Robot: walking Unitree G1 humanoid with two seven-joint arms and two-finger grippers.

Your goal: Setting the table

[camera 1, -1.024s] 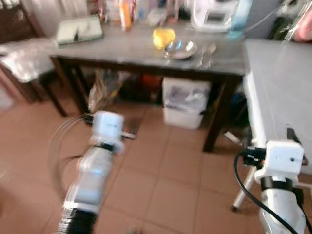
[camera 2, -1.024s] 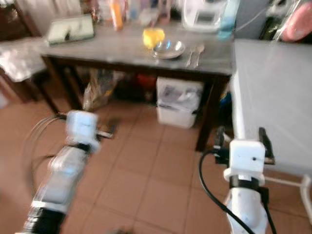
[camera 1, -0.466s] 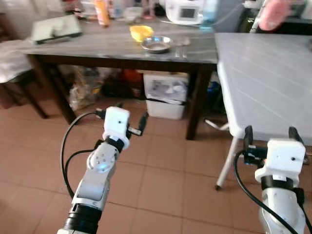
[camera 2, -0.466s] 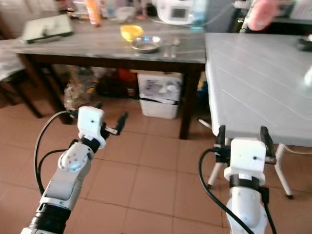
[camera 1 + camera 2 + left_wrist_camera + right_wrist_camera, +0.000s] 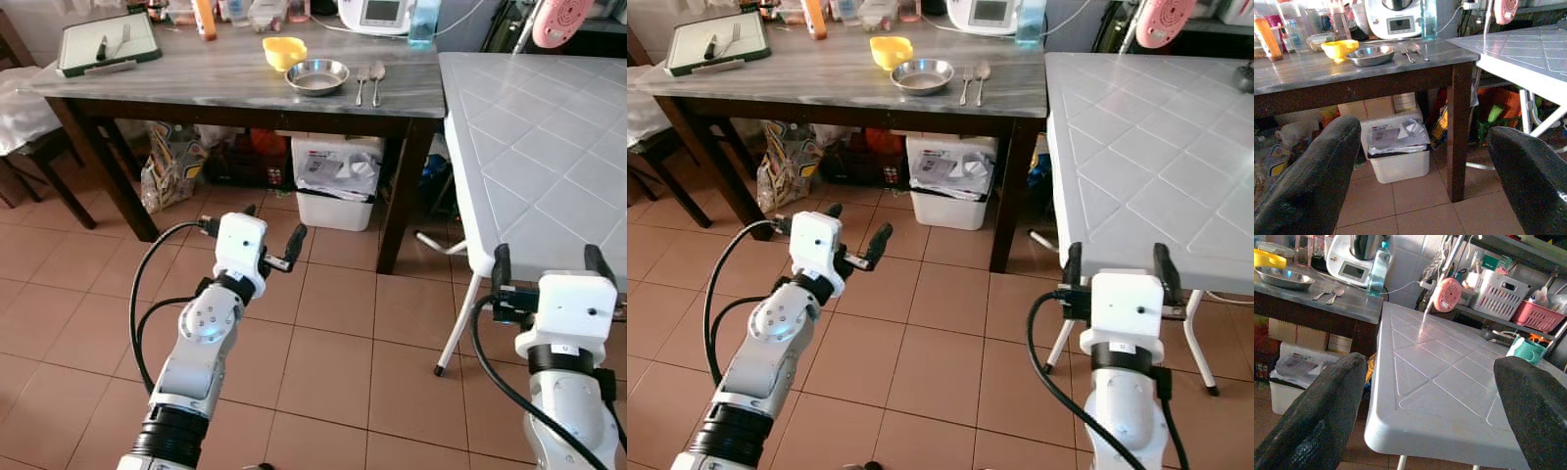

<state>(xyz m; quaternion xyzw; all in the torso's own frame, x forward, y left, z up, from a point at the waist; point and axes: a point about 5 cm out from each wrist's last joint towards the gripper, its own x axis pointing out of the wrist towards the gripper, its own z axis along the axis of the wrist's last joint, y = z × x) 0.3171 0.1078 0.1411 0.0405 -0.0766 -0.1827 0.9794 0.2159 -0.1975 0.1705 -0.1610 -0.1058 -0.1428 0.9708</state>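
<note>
A yellow bowl, a steel dish, a fork and a spoon lie close together on the grey-topped dark table ahead. A white plastic table stands to the right, its near corner just beyond my right gripper. That gripper is open and empty, above the height of the table's edge. My left gripper is also open and empty. It is held over the tiled floor and points toward the dark table's underside.
A white bin and bags sit under the dark table. A tray with a knife and fork lies at its far left end, and an appliance and bottles stand at the back. A chair is at left. A teal mug sits on the white table.
The camera has swung and steadied, so the picture is sharp and more of the white table shows. Both grippers stay open and empty in about the same pose.
</note>
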